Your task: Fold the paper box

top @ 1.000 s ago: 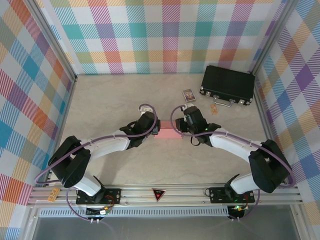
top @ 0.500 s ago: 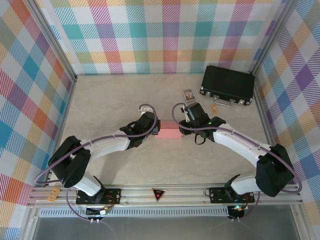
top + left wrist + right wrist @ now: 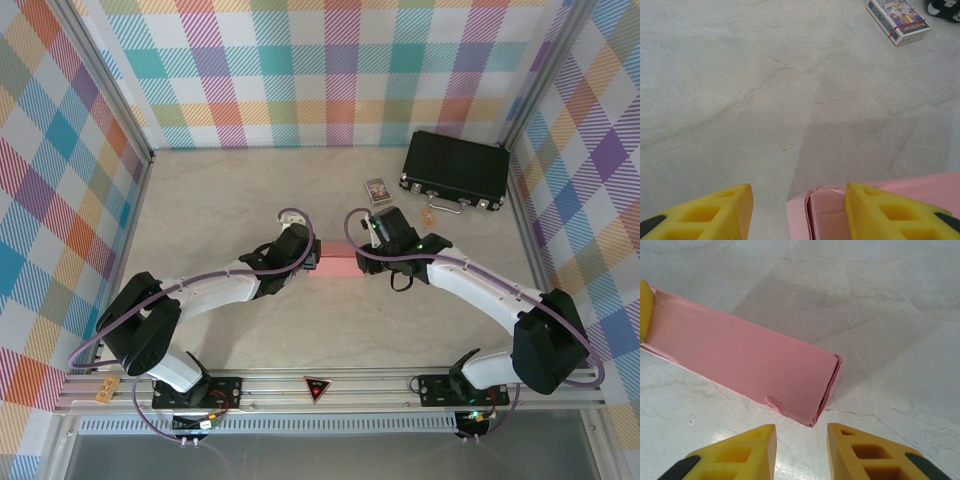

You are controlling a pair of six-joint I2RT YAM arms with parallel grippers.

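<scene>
The paper box (image 3: pixel 338 264) lies on the table as a long salmon-pink closed tube between both arms. My left gripper (image 3: pixel 314 260) is at its left end. In the left wrist view that end (image 3: pixel 827 215) sits between the yellow fingers. The right finger (image 3: pixel 890 212) overlaps the box and the left finger (image 3: pixel 710 212) stands apart from it, so the left gripper (image 3: pixel 797 192) is open. My right gripper (image 3: pixel 368 243) hovers at the box's right end. In the right wrist view the box's end corner (image 3: pixel 815 415) lies just ahead of the right gripper (image 3: pixel 801 432), which is open and holds nothing.
A black hard case (image 3: pixel 455 170) stands at the back right. A small printed card pack (image 3: pixel 377 189) lies to the left of it, also seen far off in the left wrist view (image 3: pixel 897 20). A small tan tag (image 3: pixel 428 216) lies nearby. Plaid walls enclose the table.
My right gripper has shifted at the box's right end toward the near side, and its jaws have narrowed. The left arm has stayed still.
</scene>
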